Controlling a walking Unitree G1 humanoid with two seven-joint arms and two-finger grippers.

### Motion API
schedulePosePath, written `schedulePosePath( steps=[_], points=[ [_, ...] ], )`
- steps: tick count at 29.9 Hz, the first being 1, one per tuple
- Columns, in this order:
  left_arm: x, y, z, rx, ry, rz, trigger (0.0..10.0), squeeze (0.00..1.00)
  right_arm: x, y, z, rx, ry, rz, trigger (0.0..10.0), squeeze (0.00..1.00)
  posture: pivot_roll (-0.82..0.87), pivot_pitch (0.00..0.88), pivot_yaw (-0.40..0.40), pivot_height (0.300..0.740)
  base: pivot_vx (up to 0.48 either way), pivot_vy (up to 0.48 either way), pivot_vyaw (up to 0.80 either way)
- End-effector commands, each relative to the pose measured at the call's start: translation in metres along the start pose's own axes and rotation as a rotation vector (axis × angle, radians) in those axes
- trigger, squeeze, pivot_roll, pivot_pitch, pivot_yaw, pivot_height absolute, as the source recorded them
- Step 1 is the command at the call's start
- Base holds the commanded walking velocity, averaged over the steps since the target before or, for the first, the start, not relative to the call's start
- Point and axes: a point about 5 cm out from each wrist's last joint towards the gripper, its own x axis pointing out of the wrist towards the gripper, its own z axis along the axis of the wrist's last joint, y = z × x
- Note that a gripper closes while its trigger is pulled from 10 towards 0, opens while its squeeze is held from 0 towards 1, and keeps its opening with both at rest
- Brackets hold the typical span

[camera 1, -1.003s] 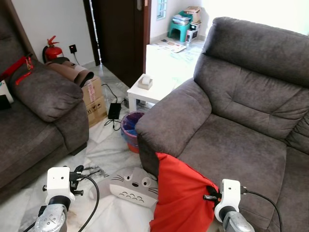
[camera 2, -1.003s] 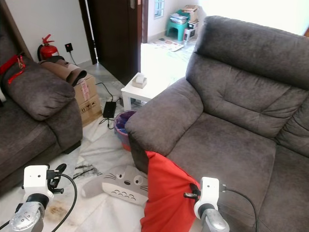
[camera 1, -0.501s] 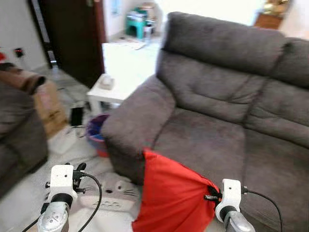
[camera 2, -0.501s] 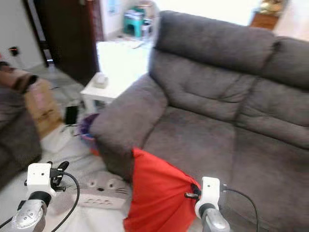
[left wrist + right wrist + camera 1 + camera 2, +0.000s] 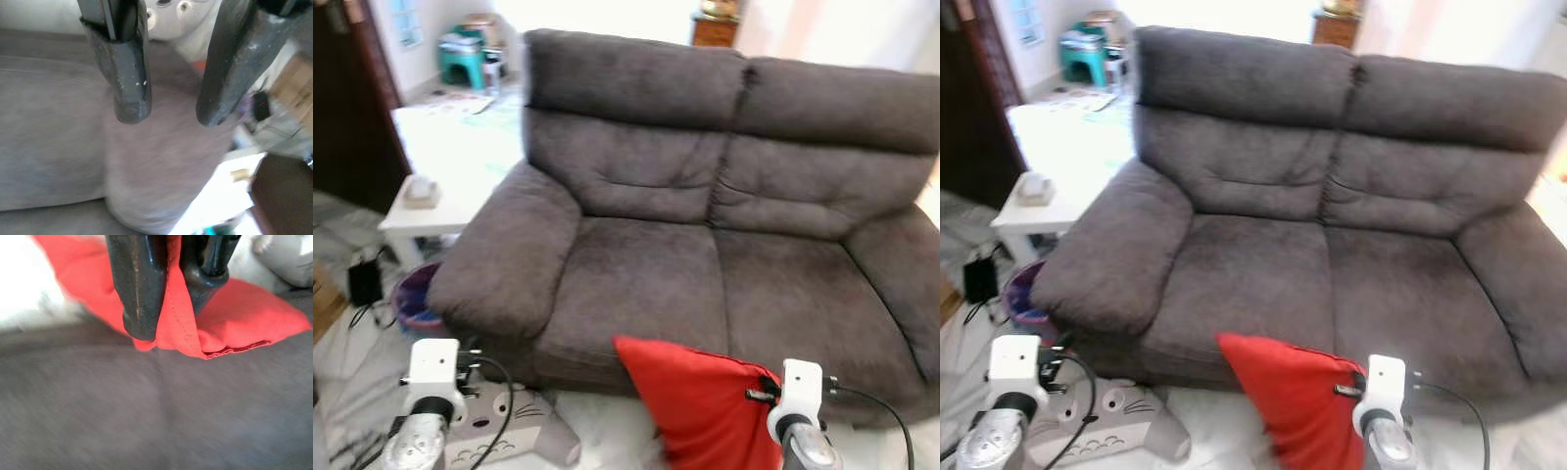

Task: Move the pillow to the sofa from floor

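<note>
A red pillow hangs from one corner in front of the grey two-seat sofa, below the front edge of its seat. My right gripper is shut on the pillow's seam, its wrist low at the right. In the left wrist view my left gripper is open with nothing between its fingers and looks at the sofa's armrest. The left wrist hangs low at the left, above a grey cat-faced cushion on the floor.
A small white side table with a tissue box stands left of the sofa. Beneath it sit a purple basket and a black adapter with cables. A dark door and a bright room lie beyond.
The camera has swung to the right, so the whole sofa now faces me. The red pillow has stayed in my right gripper. My left gripper is still open.
</note>
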Motion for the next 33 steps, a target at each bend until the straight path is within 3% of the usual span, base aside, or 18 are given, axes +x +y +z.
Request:
schedulePosePath(
  steps=[1, 9, 25, 33],
  points=[
    [-0.002, -0.008, -0.004, -0.013, 0.013, -0.024, 10.0, 0.00, 0.005, 0.002, 0.025, -0.004, -0.122, 0.022, 10.0, 0.00, 0.15, 0.000, -0.027, 0.740, 0.000, 0.000, 0.00],
    [-0.002, -0.007, -0.005, -0.014, 0.028, -0.041, 10.0, 0.00, 0.005, 0.018, 0.021, 0.028, -0.114, 0.110, 10.0, 0.00, 0.15, 0.000, -0.018, 0.740, 0.000, 0.000, 0.00],
    [-0.001, -0.009, -0.004, -0.040, 0.025, -0.042, 10.0, 0.00, 0.007, 0.011, 0.034, 0.059, -0.172, 0.072, 10.0, 0.00, 0.15, 0.000, -0.013, 0.740, 0.000, 0.000, 0.00],
    [0.000, -0.008, -0.004, -0.045, 0.025, -0.037, 10.0, 0.00, 0.008, 0.024, 0.036, 0.063, -0.183, 0.133, 10.0, 0.00, 0.15, 0.000, -0.017, 0.740, 0.189, 0.000, 0.00]
  ],
)
